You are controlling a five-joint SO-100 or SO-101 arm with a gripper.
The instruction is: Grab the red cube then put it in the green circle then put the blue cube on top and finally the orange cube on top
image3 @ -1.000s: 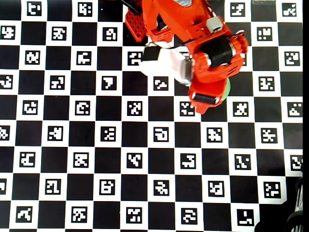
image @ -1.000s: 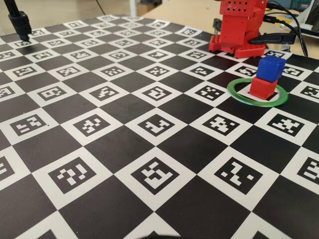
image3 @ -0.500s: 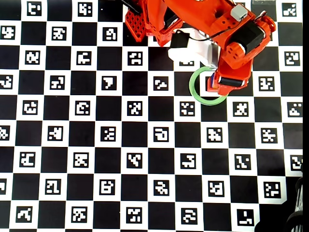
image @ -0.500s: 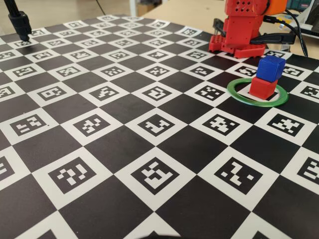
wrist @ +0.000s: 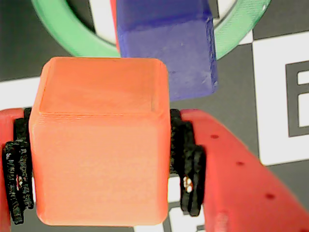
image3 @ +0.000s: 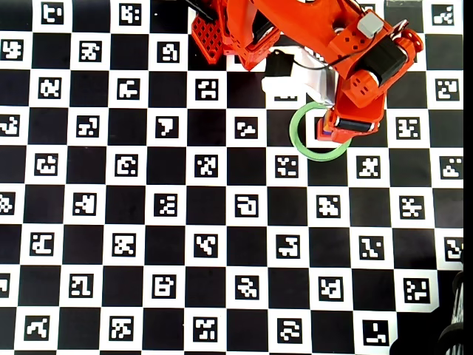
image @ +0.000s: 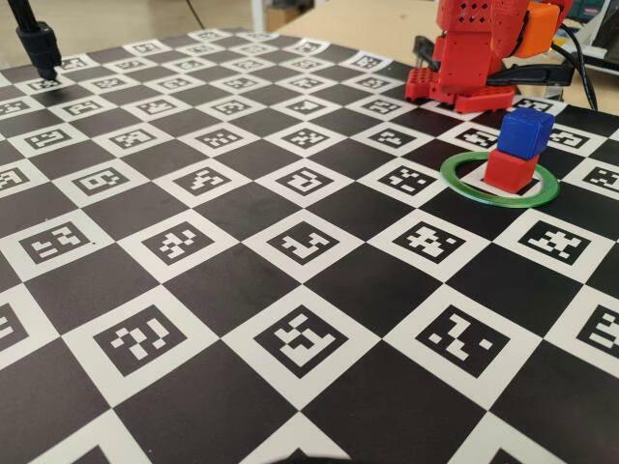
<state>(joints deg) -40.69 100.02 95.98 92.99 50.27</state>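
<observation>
The green circle (image: 499,181) lies flat on the checkered marker board (image: 242,251), in front of the red arm base (image: 464,58) in the fixed view, and everything else sits in relation to it. Inside the ring stands the red cube (image: 510,169), resting on the board, and the blue cube (image: 525,132) sits directly on top of it, turned a little askew. In the wrist view the gripper (wrist: 99,166) is clamped on the orange cube (wrist: 99,140), its black-padded fingers (wrist: 186,162) pressed against the cube's two sides. Past the orange cube's far edge that view shows the blue cube (wrist: 166,46) and arcs of the green circle (wrist: 67,31), with a thin sliver of red at the blue cube's left edge. The orange cube is held in the air above the ring area, apart from the blue cube; in the fixed view it shows as an orange block (image: 538,29) high beside the arm, above and behind the stack. In the overhead view the arm's wrist (image3: 362,89) covers the right part of the green circle (image3: 299,137), partly hiding the stack.
</observation>
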